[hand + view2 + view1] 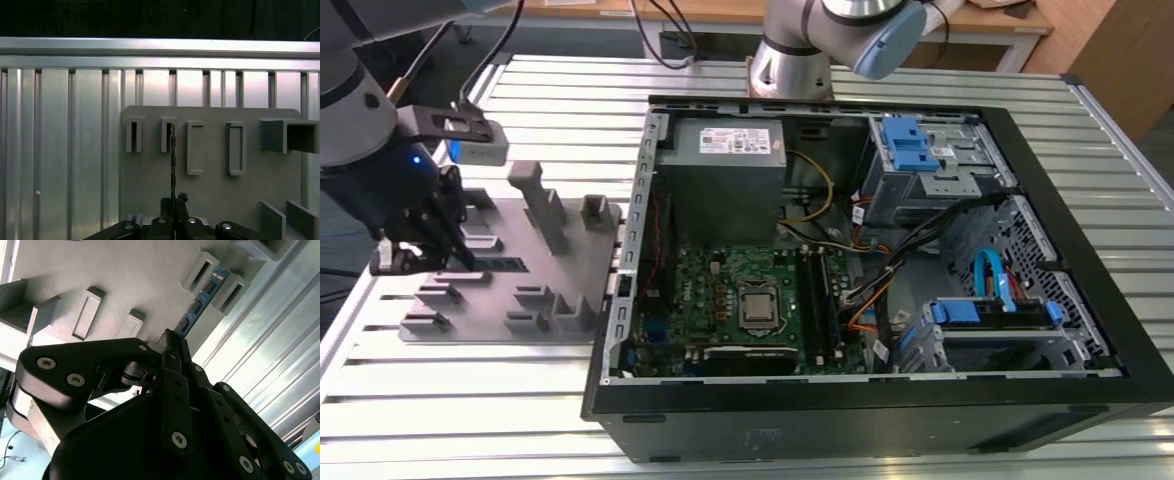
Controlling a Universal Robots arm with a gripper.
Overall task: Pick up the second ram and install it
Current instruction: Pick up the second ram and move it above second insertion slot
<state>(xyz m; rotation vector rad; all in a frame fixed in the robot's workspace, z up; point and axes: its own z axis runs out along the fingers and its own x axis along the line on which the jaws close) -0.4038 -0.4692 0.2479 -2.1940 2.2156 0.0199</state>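
Observation:
The second ram [202,296] is a thin blue-green board held on edge above the grey fixture plate [125,275] and its raised blocks. In the first wrist view the second ram [172,160] appears edge-on as a thin dark line running to a slot in the fixture plate [210,195]. My gripper [171,340] is shut on the ram's near end; the gripper [173,201] has its fingers pressed together around the board. In the exterior view the gripper [450,255] hangs low over the fixture plate [520,290] at the left, the second ram [502,264] beside it.
An open computer case [1067,395] lies on the slatted metal table [454,400], to the exterior view's right of the fixture. Inside it is a green motherboard [720,290] with long memory slots [818,300] beside the processor. Tall fixture blocks [540,205] stand close behind my gripper.

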